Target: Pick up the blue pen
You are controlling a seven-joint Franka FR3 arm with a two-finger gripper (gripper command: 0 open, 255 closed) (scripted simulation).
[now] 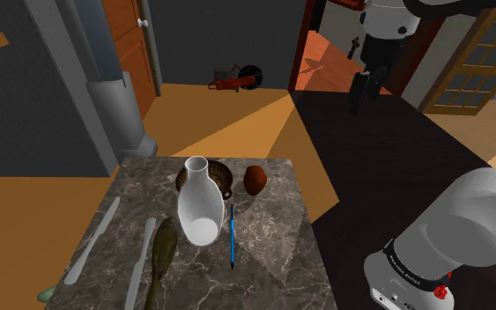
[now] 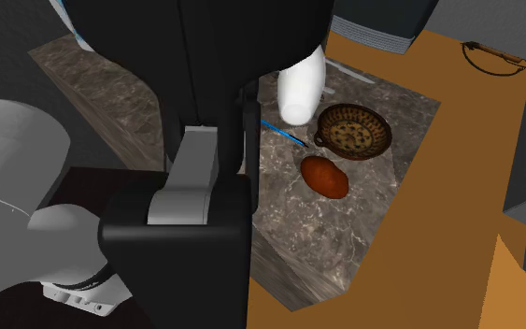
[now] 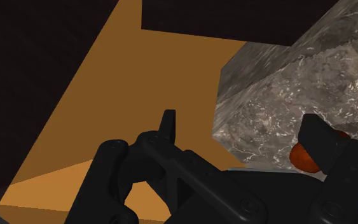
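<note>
the blue pen (image 1: pixel 233 236) lies flat on the bench (image 1: pixel 272 255), just beside the white vase (image 1: pixel 199 207), its arm-side flank free. the end effector (image 1: pixel 360 99) hangs high off the bench, fingers (image 3: pixel 167 126) spread, holding nothing, likely poised for a descent from above.

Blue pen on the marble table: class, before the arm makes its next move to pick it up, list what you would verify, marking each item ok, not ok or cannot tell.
1. Blue pen lies flat on the table, uncovered: ok.
2. Pincer open, fingers apart, nothing between them: ok.
3. Pincer over the pen: not ok; it hangs high, off to the table's side, with the table corner ahead of it.
4. Room for fingers beside the pen: cannot tell; the white vase is close alongside.
5. Reddish-brown object apart from the pen: ok.
</note>
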